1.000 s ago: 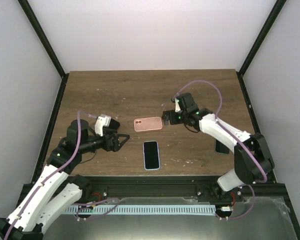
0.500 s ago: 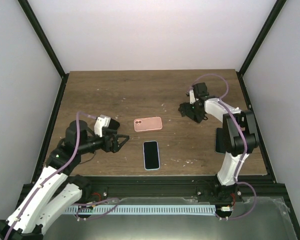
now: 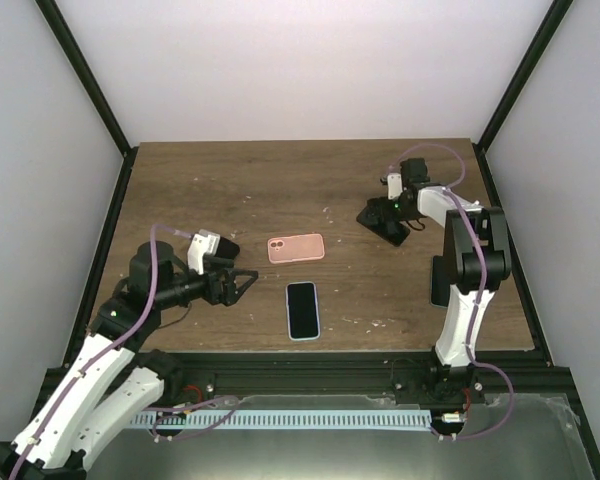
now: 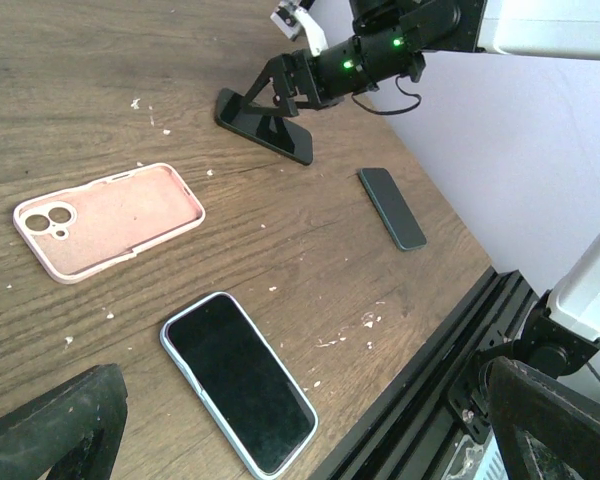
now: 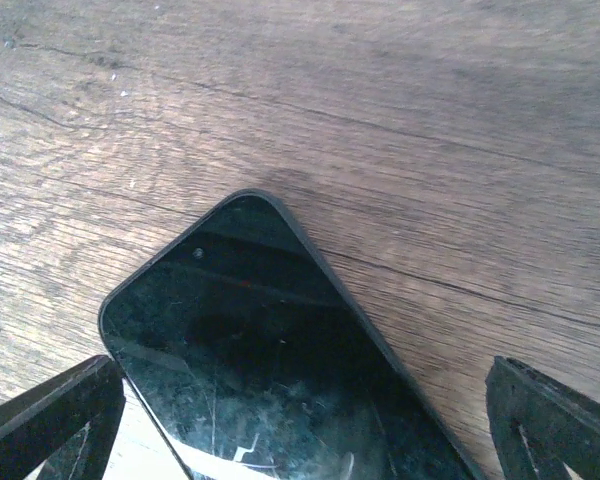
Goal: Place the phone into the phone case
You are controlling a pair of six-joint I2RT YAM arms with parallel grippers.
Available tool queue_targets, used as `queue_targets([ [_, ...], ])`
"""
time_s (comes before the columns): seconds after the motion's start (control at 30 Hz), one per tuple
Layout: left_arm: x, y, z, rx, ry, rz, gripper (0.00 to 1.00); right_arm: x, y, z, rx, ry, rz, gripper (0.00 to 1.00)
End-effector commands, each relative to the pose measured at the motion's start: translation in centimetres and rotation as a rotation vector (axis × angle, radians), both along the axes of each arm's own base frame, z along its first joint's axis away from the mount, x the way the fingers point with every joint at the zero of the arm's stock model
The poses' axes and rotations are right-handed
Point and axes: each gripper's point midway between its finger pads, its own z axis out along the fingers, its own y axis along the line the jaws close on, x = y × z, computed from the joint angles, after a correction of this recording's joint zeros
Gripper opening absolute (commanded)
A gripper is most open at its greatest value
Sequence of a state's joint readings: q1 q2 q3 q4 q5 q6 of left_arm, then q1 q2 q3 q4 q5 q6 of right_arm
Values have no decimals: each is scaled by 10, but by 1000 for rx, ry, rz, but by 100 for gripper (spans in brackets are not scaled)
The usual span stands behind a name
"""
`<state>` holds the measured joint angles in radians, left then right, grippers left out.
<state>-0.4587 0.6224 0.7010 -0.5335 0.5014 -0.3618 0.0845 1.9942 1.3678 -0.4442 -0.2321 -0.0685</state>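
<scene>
Phone [image 3: 302, 310] flat and screen-up on the bench [image 3: 180, 190], close to the near edge, roughly mid-width. Pink phone case [image 3: 296, 247] just behind it, open side up, nothing inside, not touching the phone. Left claw [image 3: 243, 285] spread wide, gripping nothing, high over the wood just left of the phone. Right claw [image 3: 375, 215] way over toward the far right corner, fingers apart either side of a second dark phone [image 3: 390, 228]. Third dark handset [image 3: 440, 285] by the right edge, partly hidden behind that arm.
</scene>
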Motion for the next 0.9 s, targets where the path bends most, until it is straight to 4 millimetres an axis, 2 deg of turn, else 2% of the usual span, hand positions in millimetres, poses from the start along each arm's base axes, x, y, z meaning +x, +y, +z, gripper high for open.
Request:
queue_targets([
  [0.0, -1, -1, 1, -3, -18, -10, 100, 8, 9, 9, 62, -13, 44, 100],
  [0.37, 2, 0, -1, 3, -14, 3, 100, -10, 15, 5, 117, 63, 26, 99],
  [0.63, 5, 2, -5, 12, -1, 24, 100, -44, 18, 4, 141, 129, 6, 92],
  [0.87, 10, 3, -13, 24, 38, 46, 99, -65, 24, -4, 52, 157, 18, 89],
])
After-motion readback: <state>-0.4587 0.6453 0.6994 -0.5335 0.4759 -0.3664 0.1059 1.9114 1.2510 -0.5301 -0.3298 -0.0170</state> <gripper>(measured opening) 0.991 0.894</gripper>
